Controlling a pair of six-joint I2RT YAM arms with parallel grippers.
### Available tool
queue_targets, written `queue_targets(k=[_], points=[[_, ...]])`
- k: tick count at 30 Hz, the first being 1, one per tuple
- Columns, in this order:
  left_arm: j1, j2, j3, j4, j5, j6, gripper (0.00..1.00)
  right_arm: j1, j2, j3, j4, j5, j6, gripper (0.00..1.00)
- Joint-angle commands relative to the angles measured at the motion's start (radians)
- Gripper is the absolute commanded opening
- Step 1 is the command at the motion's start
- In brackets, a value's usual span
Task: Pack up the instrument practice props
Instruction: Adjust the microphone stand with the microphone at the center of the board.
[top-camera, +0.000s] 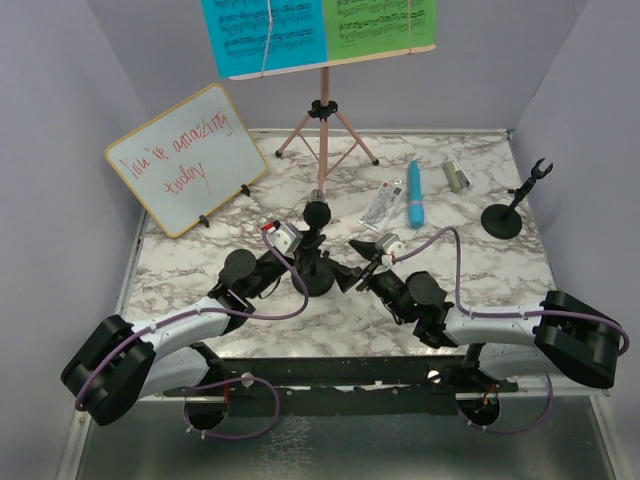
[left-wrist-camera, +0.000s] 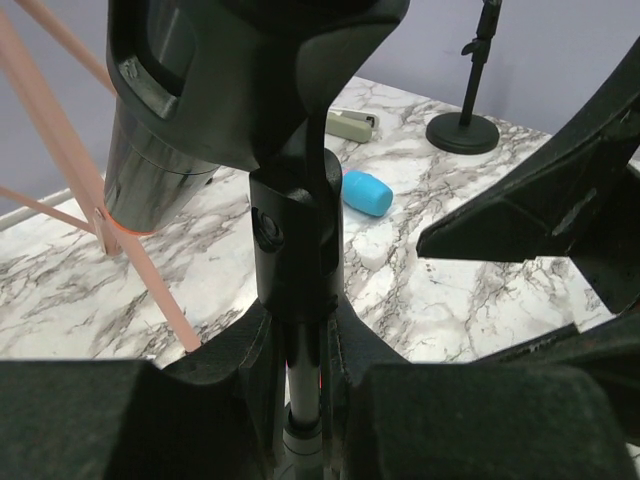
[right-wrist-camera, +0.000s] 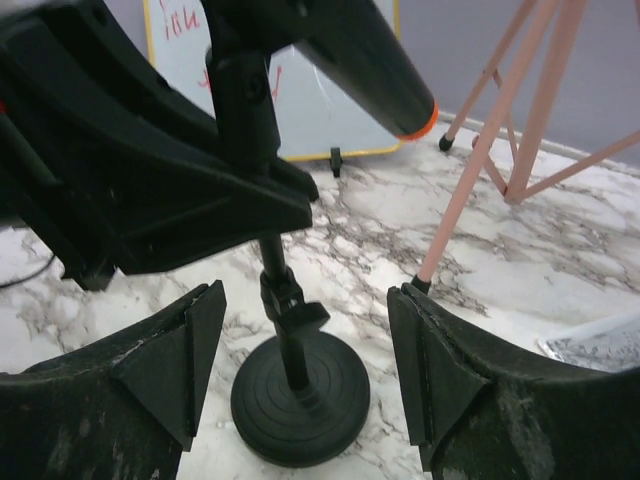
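A black microphone (top-camera: 318, 214) sits tilted in the clip of a black round-based mic holder (top-camera: 316, 281) at the table's middle. My left gripper (top-camera: 308, 252) is shut on this holder's thin stem (left-wrist-camera: 300, 375), just below the clip joint. My right gripper (right-wrist-camera: 305, 360) stands open, its fingers near the holder's stem without touching it. A blue microphone (top-camera: 414, 195) lies flat to the right. A second mic holder (top-camera: 503, 217), with nothing in its clip, stands far right. The pink tripod music holder (top-camera: 321, 130) at the back carries blue (top-camera: 262, 32) and green (top-camera: 380, 22) music sheets.
A yellow-framed whiteboard (top-camera: 186, 158) with red writing leans at the back left. A small grey-green stapler (top-camera: 457, 177) lies to the right of the blue microphone, and a flat grey-and-white packet (top-camera: 381, 205) lies beside it. Pink tripod legs (right-wrist-camera: 480, 160) stand close behind both grippers.
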Motion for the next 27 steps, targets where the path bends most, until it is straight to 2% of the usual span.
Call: queue_targets(k=[1, 15, 27], points=[[-0.007, 0.007, -0.017, 0.021, -0.006, 0.01, 0.0, -0.003, -0.02, 0.053, 0.076, 0.003, 0.03, 0.71], [-0.006, 0.077, -0.017, 0.072, 0.037, -0.006, 0.0, -0.003, 0.085, 0.207, 0.028, -0.007, 0.018, 0.66], [-0.007, 0.07, -0.043, 0.107, 0.06, -0.012, 0.0, -0.027, 0.189, 0.246, 0.045, -0.003, 0.052, 0.59]])
